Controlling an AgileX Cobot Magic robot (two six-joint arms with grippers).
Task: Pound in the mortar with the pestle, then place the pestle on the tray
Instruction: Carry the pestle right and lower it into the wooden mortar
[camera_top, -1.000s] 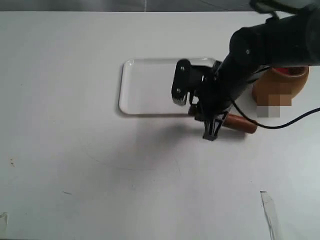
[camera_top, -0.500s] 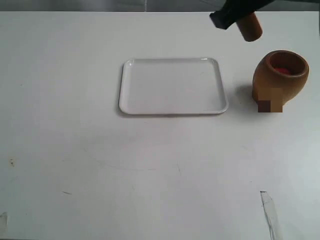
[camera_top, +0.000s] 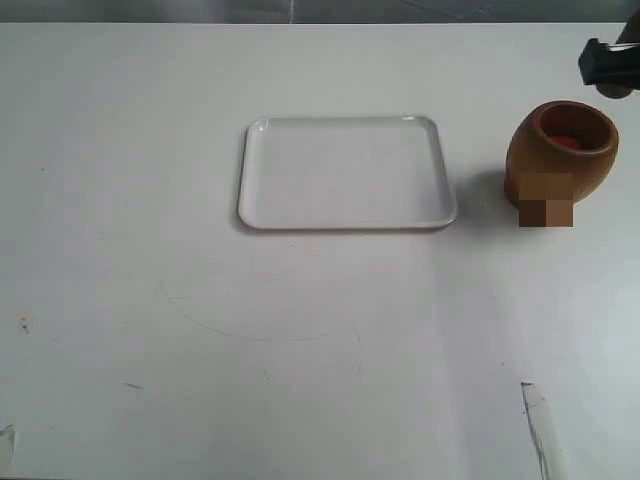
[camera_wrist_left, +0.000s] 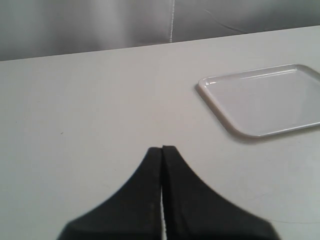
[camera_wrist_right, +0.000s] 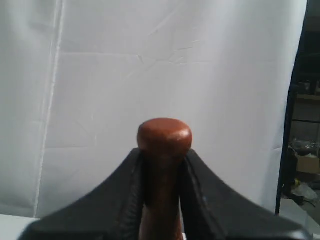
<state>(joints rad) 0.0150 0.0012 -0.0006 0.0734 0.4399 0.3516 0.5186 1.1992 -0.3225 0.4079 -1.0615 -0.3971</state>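
The white tray (camera_top: 345, 170) lies flat mid-table with nothing on it, and the left wrist view shows its corner (camera_wrist_left: 265, 100). The light-brown mortar (camera_top: 560, 155) stands to the tray's right, its reddish inside showing. My right gripper (camera_top: 606, 64) hangs at the view's right edge just above the mortar's far rim. A sliver of the pestle (camera_top: 615, 90) shows under it. In the right wrist view the right gripper (camera_wrist_right: 164, 155) is shut on the dark reddish pestle (camera_wrist_right: 164, 135), its knob sticking out past the fingers. My left gripper (camera_wrist_left: 162, 148) is shut on nothing, above bare table.
A pale strip (camera_top: 538, 425) lies near the table's front right edge. Small marks dot the front left. A white backdrop (camera_wrist_right: 150, 65) hangs behind the table, with dark shelving (camera_wrist_right: 307, 125) beside it.
The right gripper lifted the pestle off the table beside the tray's front right corner, rose to the back, then moved right to above the mortar. The left gripper stayed out of the exterior view.
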